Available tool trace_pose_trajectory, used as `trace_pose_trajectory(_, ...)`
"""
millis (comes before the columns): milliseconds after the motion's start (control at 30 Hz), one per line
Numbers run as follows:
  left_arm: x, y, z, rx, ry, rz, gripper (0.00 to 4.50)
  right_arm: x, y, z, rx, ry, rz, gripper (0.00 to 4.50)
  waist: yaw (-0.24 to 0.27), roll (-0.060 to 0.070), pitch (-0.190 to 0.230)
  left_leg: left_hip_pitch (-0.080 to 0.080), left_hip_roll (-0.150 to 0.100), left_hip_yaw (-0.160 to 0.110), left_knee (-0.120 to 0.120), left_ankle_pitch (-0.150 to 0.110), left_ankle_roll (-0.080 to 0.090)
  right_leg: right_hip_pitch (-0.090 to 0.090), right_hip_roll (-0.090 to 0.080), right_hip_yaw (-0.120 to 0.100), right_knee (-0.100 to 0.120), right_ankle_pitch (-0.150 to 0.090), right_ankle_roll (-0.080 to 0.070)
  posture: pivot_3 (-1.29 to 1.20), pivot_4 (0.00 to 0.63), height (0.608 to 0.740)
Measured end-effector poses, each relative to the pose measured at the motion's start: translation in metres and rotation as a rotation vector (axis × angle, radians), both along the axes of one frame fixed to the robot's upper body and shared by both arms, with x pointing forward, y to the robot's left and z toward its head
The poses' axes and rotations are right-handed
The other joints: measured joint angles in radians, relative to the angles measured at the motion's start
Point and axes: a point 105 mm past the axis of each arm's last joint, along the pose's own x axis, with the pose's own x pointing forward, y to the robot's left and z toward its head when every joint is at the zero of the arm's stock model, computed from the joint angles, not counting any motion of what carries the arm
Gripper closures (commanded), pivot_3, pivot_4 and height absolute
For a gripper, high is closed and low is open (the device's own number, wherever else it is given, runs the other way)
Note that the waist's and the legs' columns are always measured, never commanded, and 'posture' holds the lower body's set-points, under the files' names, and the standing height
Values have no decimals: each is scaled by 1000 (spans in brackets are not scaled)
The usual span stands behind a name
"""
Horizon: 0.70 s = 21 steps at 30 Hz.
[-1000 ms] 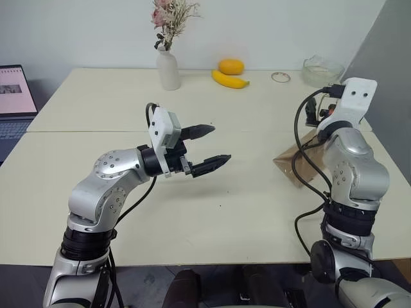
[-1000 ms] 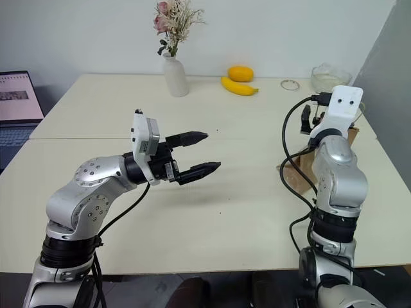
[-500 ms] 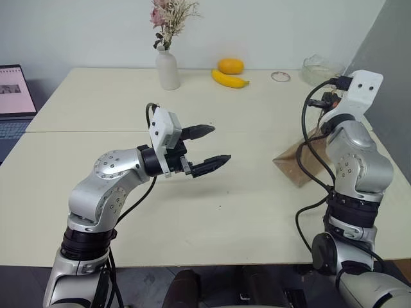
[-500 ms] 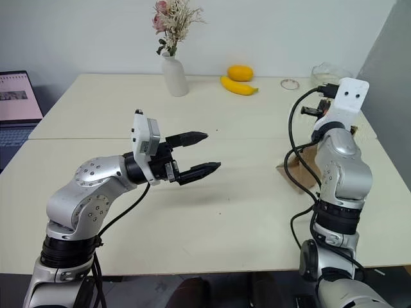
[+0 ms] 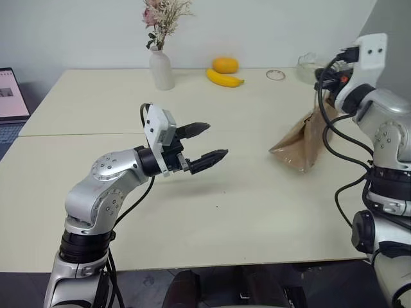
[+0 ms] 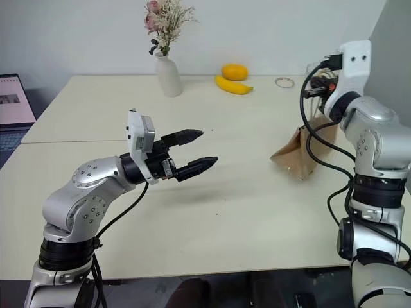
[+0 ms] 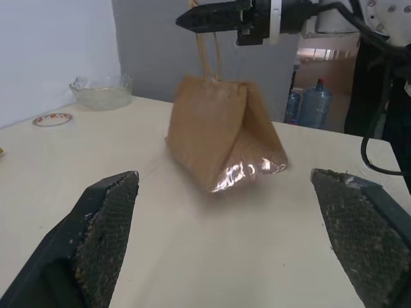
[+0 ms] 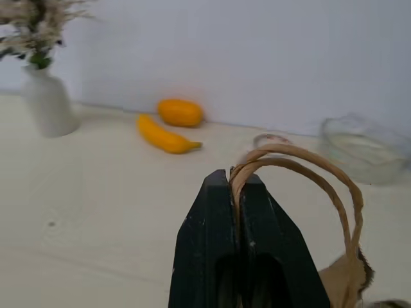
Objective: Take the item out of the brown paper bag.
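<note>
The brown paper bag (image 5: 300, 145) hangs just above the table's right side, its top pulled upward. My right gripper (image 8: 235, 177) is shut on the bag's tan loop handles (image 8: 313, 172) and holds them above the bag; it also appears in the left wrist view as the right gripper (image 7: 194, 17) over the bag (image 7: 221, 138). My left gripper (image 5: 217, 140) hovers open over the middle of the table, pointing toward the bag, with nothing between its fingers (image 7: 106, 228). The item is hidden.
At the back of the table stand a white vase with dried flowers (image 5: 161, 67), a banana (image 5: 225, 78), an orange fruit (image 5: 225, 64), a small ring dish (image 5: 275, 75) and a glass bowl (image 5: 307, 64). A laptop (image 5: 9, 94) sits at the far left.
My right gripper has shut on the bag's handles and risen, lifting the bag just off the table. The left arm has held still. The head camera has shifted slightly.
</note>
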Motion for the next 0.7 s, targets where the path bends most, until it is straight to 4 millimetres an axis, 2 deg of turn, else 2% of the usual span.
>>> trace_pose_trajectory(67, -1, 2, -5, -1, 17, 10, 0, -2, 14, 2, -18, 25, 108, 4443, 0, 0, 0, 0, 0, -1, 0, 0, 0, 0, 0, 0, 0, 0, 0, 0, 150, 740)
trace_pose_trajectory(167, 1, 7, -7, -3, 27, 43, 0, -8, 39, 6, -134, 30, 283, 4443, 2, 0, 1, -1, 1, -2, 0, 0, 0, -1, 0, -1, 0, 0, 0, 0, 150, 740)
trace_pose_trajectory(233, 0, 12, -8, -4, 28, 61, 0, -12, 54, 10, -260, -3, 394, 4443, 1, 0, 1, -1, 0, -1, 0, 0, 0, -1, -1, -1, 0, 0, 0, 0, 150, 740)
trace_pose_trajectory(367, -2, 22, -12, -5, 43, 110, 0, -13, 73, 8, -527, -103, 515, 4443, 3, 0, 1, -1, 0, -1, 0, 0, 0, 0, -2, -1, -1, 0, 1, 0, 150, 740)
trace_pose_trajectory(500, -7, 35, -15, -13, 59, 160, 0, -5, 88, 14, -744, -240, 534, 4443, 3, 0, 1, -1, 0, -1, 0, 0, 0, -1, -3, -1, 0, 0, 0, 0, 150, 740)
trace_pose_trajectory(700, -19, 51, -22, -28, 69, 247, 0, 4, 128, 21, -739, -356, 550, 4443, 2, 0, 1, 0, 1, -3, 0, 0, -1, -1, -6, -1, 1, 3, -5, 0, 150, 740)
